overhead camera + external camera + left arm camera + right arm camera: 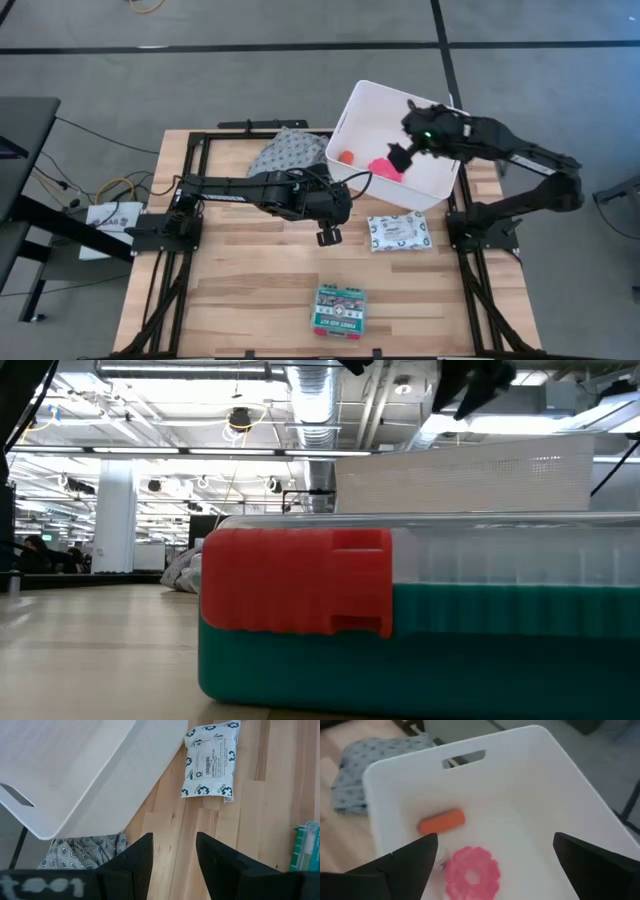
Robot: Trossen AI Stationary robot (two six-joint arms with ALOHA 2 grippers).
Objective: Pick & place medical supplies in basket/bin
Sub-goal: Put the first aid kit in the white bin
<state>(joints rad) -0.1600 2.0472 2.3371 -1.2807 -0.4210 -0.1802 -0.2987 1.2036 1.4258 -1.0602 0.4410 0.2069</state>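
Observation:
The white tub [400,140] stands at the table's far right; an orange tube [441,822] and a pink round disc [471,871] lie on its floor. My right gripper [402,157] hovers open above the tub's inside, over the disc [385,169]. My left gripper [327,236] is open over bare wood near the table's middle, empty. The white patterned soft pack [398,231] lies flat beside the tub's near wall. The green first-aid box [338,309] lies near the table's near edge. The white roll is in the tub beside the disc; the grey strip is out of view.
A grey dotted cloth [287,150] lies crumpled left of the tub, at the table's far side. Bare wood [250,280] stretches across the table's near left part. In the low view the first-aid box [420,620] fills the foreground and hides most of the table.

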